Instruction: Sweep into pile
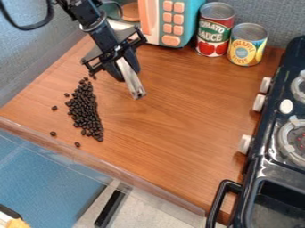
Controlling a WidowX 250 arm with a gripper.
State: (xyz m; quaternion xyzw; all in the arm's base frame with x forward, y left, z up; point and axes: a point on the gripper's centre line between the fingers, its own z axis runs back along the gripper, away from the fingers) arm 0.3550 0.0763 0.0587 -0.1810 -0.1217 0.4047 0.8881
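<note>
In the camera view, I'm holding a pale grey, metallic-looking tool [136, 91] in the closed hand [129, 75], its narrow end slanting down over the wooden table [179, 124]. Toward the view's left, the dark beans [86, 111] are lying in a long, narrow heap, its upper end near the hand, with a few strays sitting apart along its left side and below it. Behind the hand, a teal toy microwave [196, 15] with orange buttons is standing by the wall. Just beside it, a red can [215, 31] and a yellow-and-blue can [246, 46] are standing upright. A black toy stove [262, 178] with white knobs is lining the right edge.
</note>
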